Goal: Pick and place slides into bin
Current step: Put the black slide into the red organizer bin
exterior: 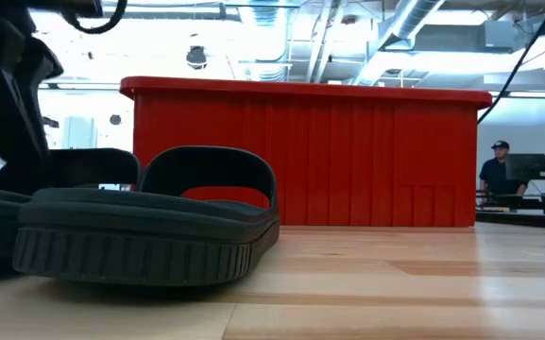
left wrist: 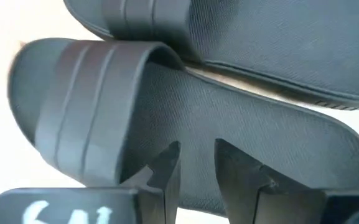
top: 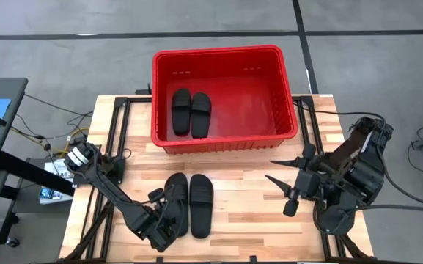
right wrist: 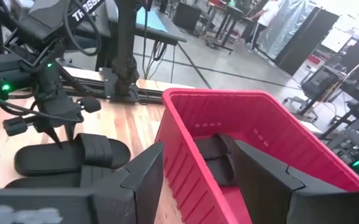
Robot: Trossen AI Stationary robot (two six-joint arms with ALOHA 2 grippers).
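Observation:
Two black slides lie side by side on the wooden table, sole down: the left one point(top: 176, 189) and the right one point(top: 200, 205). Two more slides point(top: 190, 112) lie on the floor of the red bin point(top: 288, 88) at the table's far edge. My left gripper point(top: 170, 207) is slightly open and points down over the left slide's footbed point(left wrist: 241, 130), behind its strap point(left wrist: 86, 112). My right gripper point(top: 271, 170) is open and empty, raised above the table's right half, short of the bin's near right corner. My left gripper's fingertips point(left wrist: 172, 152) stand right at the left slide's footbed, coming from above. I cannot tell whether they touch it. The slide lies flat on the table.
The bin point(exterior: 348, 151) takes up the far middle of the table, and its near wall stands just beyond the slides' toes. Bare wood lies between the slides and my right gripper. A person point(exterior: 497, 170) sits in the room behind, far off.

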